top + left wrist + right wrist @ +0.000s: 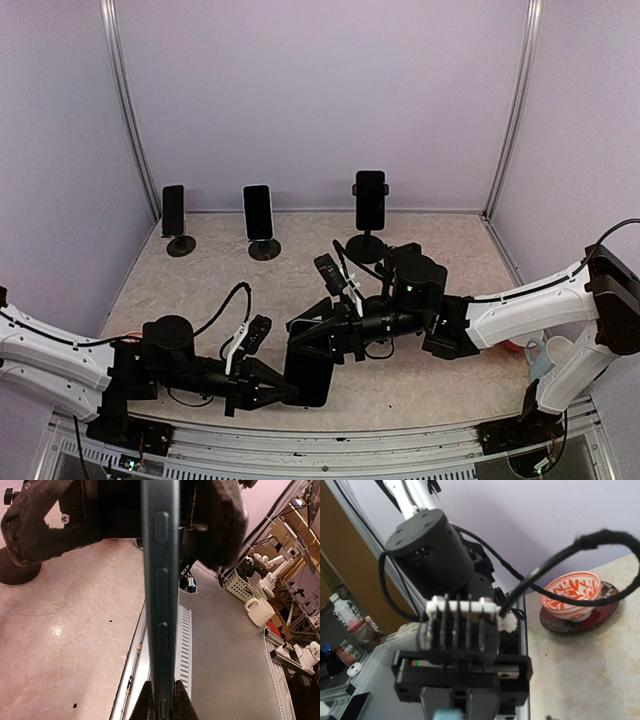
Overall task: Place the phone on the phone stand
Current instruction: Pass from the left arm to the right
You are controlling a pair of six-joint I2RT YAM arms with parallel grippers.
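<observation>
A dark teal phone [312, 375] hangs over the table's near middle. In the left wrist view the phone [160, 580] is seen edge-on, and my left gripper [160, 702] is shut on its near end. My left gripper [285, 390] reaches in from the left. My right gripper [305, 345] is open, its fingers [222, 522] standing apart on either side of the phone's far end. At the back, three phone stands [366, 247] [264, 249] [180, 245] each carry an upright dark phone. The right wrist view shows only a sliver of the phone [445, 715].
A red-patterned bowl [570, 592] on a dark saucer sits on the table beyond the left arm. Off the near edge of the table are a white mug [260, 612] and a white basket [240, 586]. A slotted metal rail [185, 645] runs along the near edge.
</observation>
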